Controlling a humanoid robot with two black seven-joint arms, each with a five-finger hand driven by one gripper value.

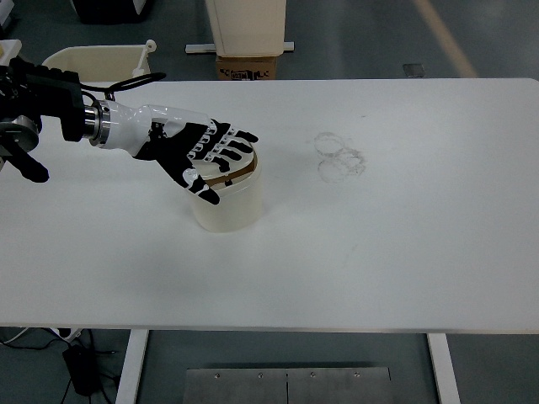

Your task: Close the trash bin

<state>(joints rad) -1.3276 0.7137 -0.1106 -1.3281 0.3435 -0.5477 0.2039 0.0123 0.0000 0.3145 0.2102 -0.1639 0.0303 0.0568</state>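
Note:
A small cream trash bin [229, 204] stands on the white table [379, 244], left of centre. Its lid [238, 171] lies almost flat over the opening, mostly hidden under my hand. My left hand [206, 153] rests palm down on top of the lid, fingers spread flat and pointing right, holding nothing. The left arm comes in from the left edge. My right arm does not show.
Faint ring marks [339, 156] stain the table right of the bin. Beyond the far edge stand a cream container [93, 59] at the left and a cardboard box [247, 66] under a cream cabinet.

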